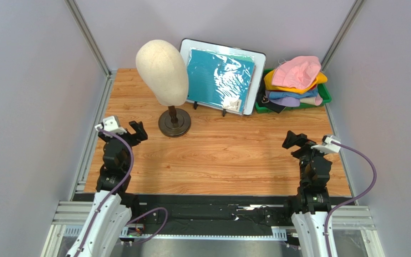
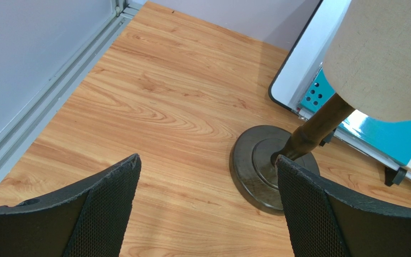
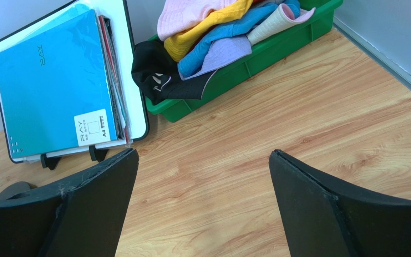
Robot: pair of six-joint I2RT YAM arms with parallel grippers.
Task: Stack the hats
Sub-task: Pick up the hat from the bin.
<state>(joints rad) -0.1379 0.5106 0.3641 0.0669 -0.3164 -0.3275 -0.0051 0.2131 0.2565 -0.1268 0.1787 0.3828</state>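
- Black left gripper [image 1: 137, 130]: jaws wide apart, empty, above the desk [image 1: 229, 160] beside the mannequin base [image 1: 174, 123].
- Right gripper [image 1: 294, 140]: also spread wide, holding nothing.
- Hats [image 1: 297, 80]: heaped in the green bin [image 1: 325, 97], far right corner, pink on top.

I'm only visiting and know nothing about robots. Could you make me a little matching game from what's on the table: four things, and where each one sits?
Things:
1. mannequin head
2. pink hat
3. black hat
4. teal sheet

Places:
A. on top of the pile in the green bin
B. hanging over the bin's end nearest the sheet
C. propped up between the head and the bin
D. upright on a dark round base

Pairs: 1-D, 2-A, 3-B, 4-C.
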